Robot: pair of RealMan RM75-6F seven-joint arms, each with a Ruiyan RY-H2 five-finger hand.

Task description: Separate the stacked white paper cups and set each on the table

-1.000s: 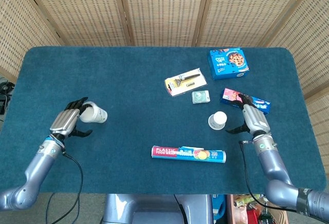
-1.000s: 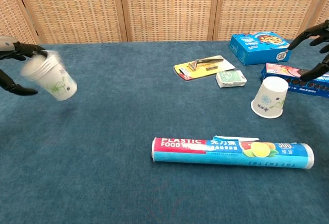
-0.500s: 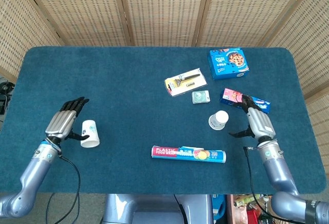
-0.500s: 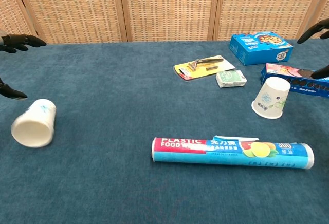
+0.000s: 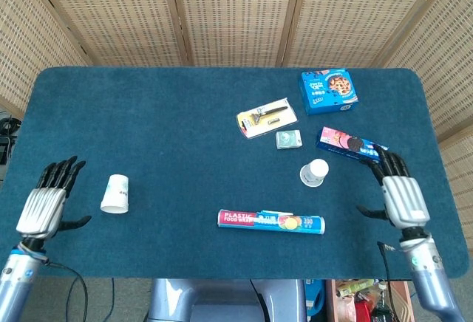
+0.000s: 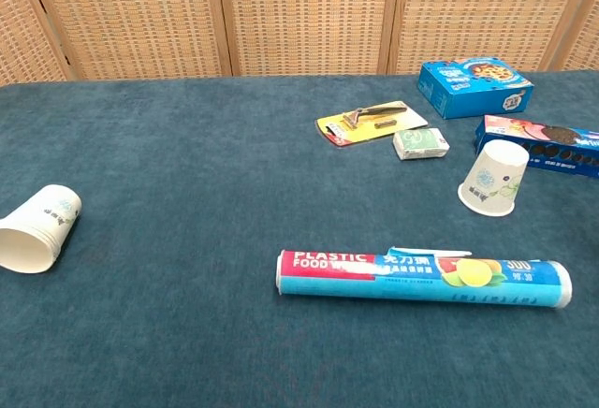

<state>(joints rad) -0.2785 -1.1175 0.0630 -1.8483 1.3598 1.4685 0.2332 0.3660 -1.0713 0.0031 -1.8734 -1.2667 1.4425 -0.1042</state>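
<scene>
On the blue surface (image 5: 185, 122), toward your left edge, one white paper cup (image 5: 115, 193) lies tipped on its side, its open mouth facing the near edge; in the chest view that cup (image 6: 37, 230) shows its rim toward the camera. Your left robot hand (image 5: 46, 202) hovers beside it, apart from it, fingers spread and holding nothing. On the right side, the second paper cup (image 5: 314, 173) stands upside down, base up, just near the cookie package (image 5: 349, 143) and the small green packet (image 5: 288, 139). Your right robot hand (image 5: 401, 196) sits well to the right of that cup, near the surface's edge, fingers apart and empty as well. Neither hand shows in the chest view. A roll of plastic food wrap (image 5: 271, 221) lies lengthwise near the front middle. Farther back you have a razor on a yellow card (image 5: 266, 117) and a blue cookie box (image 5: 329, 91) toward the far right corner.
</scene>
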